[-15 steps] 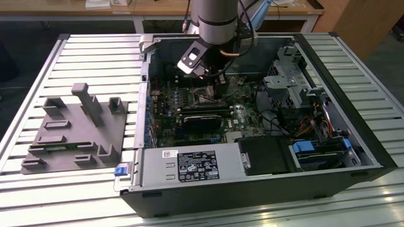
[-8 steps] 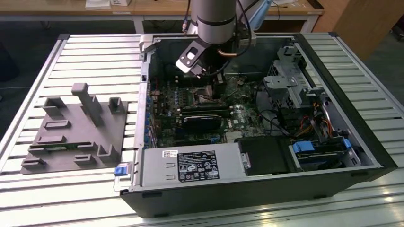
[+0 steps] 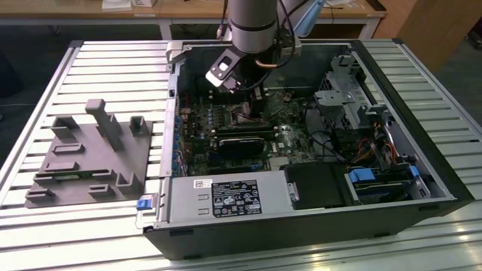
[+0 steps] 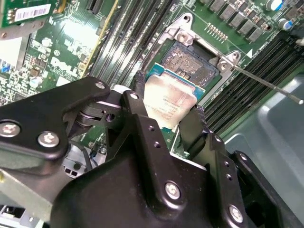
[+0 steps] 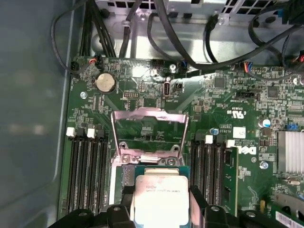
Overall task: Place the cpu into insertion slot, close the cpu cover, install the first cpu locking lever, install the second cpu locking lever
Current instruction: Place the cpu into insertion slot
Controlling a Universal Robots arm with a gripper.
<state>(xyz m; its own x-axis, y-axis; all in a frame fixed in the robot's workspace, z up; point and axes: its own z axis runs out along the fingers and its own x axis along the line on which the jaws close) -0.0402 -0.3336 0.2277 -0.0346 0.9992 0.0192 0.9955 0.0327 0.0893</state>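
Note:
My gripper (image 4: 166,108) is shut on the cpu (image 4: 168,99), a flat square chip with a dull silver top and a green edge, pinched between two black fingers (image 4: 197,124). The chip hangs tilted just above one edge of the insertion slot (image 4: 190,59), whose dark pin field lies bare. In the first wrist view the cpu (image 5: 159,197) sits in my gripper (image 5: 160,205), and the cpu cover (image 5: 148,129) stands open beyond it as a silver frame. A thin metal locking lever (image 4: 266,83) sticks out beside the socket. In the exterior view my gripper (image 3: 249,100) reaches down into the computer case.
Long black memory slots (image 5: 88,166) flank the socket on both sides. A black graphics card (image 3: 245,144), a power supply (image 3: 226,197), a drive cage (image 3: 354,101) and cables (image 5: 156,28) crowd the case. A grey fixture (image 3: 90,152) lies on the slatted table at the exterior view's left.

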